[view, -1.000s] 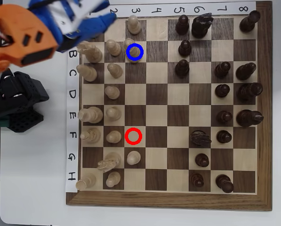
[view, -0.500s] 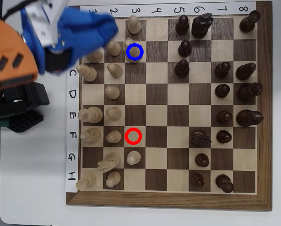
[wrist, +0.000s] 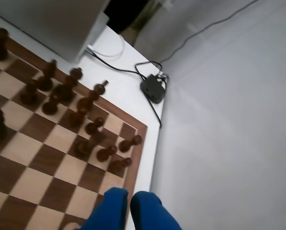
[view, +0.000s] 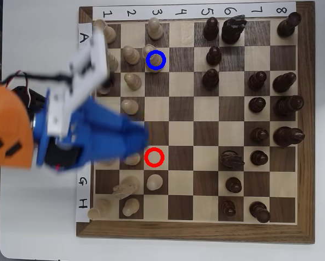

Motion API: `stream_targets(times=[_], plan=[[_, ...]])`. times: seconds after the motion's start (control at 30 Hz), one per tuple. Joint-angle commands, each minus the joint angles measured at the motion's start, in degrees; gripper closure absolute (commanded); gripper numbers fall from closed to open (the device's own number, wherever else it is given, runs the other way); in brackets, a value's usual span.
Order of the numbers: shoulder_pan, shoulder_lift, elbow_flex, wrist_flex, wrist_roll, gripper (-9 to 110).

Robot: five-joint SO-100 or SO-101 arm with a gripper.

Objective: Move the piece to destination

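- While the blue fingers (view: 118, 138) hang blurred over the left side of the chessboard (view: 206, 109) in the overhead view, the piece (view: 149, 50) stands well apart from them, near the top of the board. Its round head shows just up and left of the blue ring of the destination (view: 164, 61), and its base seems to be on that square.
- The red ring (view: 154, 157), close to the fingertips, encloses an empty square.
- In the wrist view the fingers (wrist: 111, 206) lie almost together with only a thin dark gap and nothing between them.
- Risk, as a judgement: the arm is high over the crowded pale ranks, and a pale pawn (view: 132, 158) sits just under the blue blur. A careless sweep lower down could topple it or its neighbours.
- Second risk: the piece looks off-centre in its ring, so it may count as badly placed.
- Only the overhead view shows the rings and the piece, but blur hides the finger gap there.
- Only the wrist view shows that gap, along with the dark pieces (wrist: 85, 143) and a black box (wrist: 152, 88) with cables on the white surface (wrist: 128, 100).
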Motion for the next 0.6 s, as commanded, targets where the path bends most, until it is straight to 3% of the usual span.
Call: stream_targets(times=[0.0,0.57], plan=[[19.25,6.68,1.76,-8.00,-9.58,101],[50.71,26.37,38.67,-21.88,-31.55,101]])
